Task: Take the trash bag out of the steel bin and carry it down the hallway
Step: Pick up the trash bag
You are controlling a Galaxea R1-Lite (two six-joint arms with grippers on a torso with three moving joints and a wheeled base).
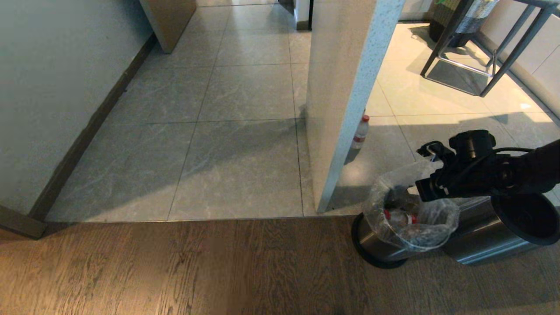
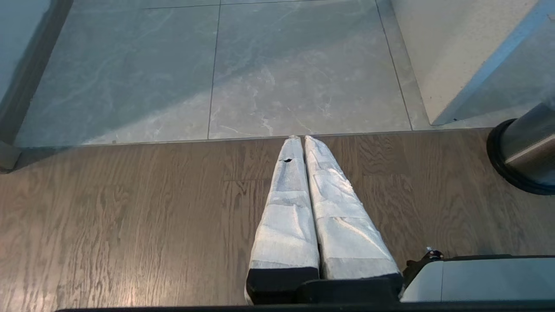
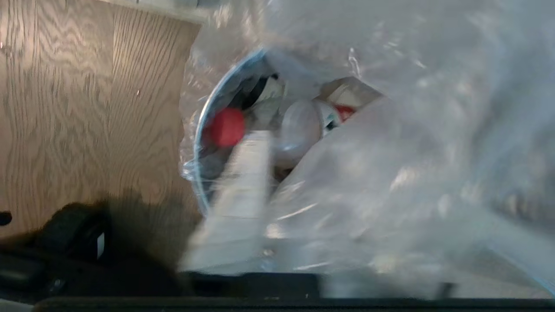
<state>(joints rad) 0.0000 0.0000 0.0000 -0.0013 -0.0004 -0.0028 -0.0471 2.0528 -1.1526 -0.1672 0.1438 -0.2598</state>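
Observation:
The steel bin [image 1: 375, 242] stands on the wood floor at the right, beside a pillar. The clear trash bag [image 1: 431, 218] sits inside it, puffed up above the top, with a red-capped bottle [image 1: 400, 217] showing through. My right gripper [image 1: 426, 175] hangs over the bag's far right edge. In the right wrist view the gripper [image 3: 303, 138] is open: one white finger [image 3: 240, 182] reaches into the bag's mouth, and the bag's film [image 3: 390, 182] covers the other. A red cap [image 3: 226, 127] lies inside the bin's rim [image 3: 200, 143]. My left gripper [image 2: 300, 138] is shut and empty over the wood floor.
A second steel cylinder [image 1: 490, 234] with a black rim lies right of the bin. A loose red-capped bottle [image 1: 360, 132] stands by the pillar [image 1: 341, 87]. The grey-tiled hallway [image 1: 245, 131] runs ahead on the left. Metal furniture legs [image 1: 481, 57] and a woven basket [image 1: 459, 17] are at far right.

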